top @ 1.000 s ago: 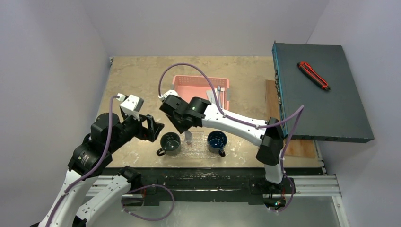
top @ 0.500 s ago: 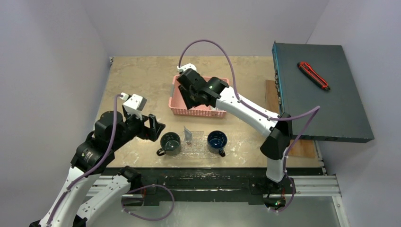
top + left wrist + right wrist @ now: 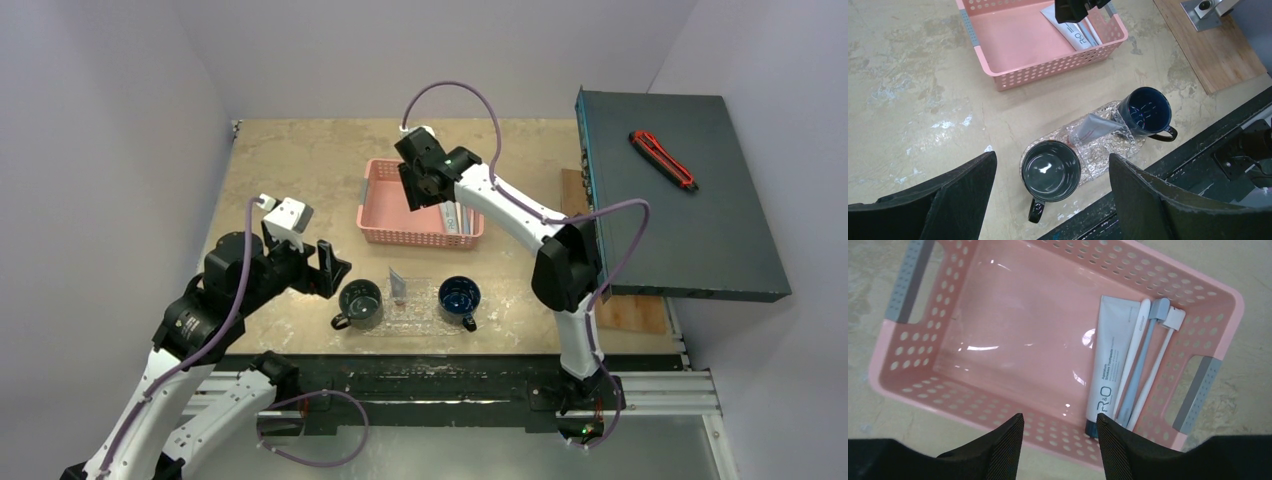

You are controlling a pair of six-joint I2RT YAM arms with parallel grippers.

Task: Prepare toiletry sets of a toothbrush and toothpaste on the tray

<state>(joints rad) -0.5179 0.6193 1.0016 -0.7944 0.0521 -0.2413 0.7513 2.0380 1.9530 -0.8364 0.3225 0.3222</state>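
While the right hand hangs partly open over the pink basket, a pale tube and three brushes lie together at one end inside it. The left hand, wide and empty, hovers above the tray, where a silver tube lies between two dark mugs.

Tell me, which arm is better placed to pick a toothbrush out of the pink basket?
Right. The right claw hovers open directly over the pink basket, toothbrushes close beneath; the left claw hangs near the tray.

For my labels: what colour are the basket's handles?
The handles are grey; right wrist view shows them best.
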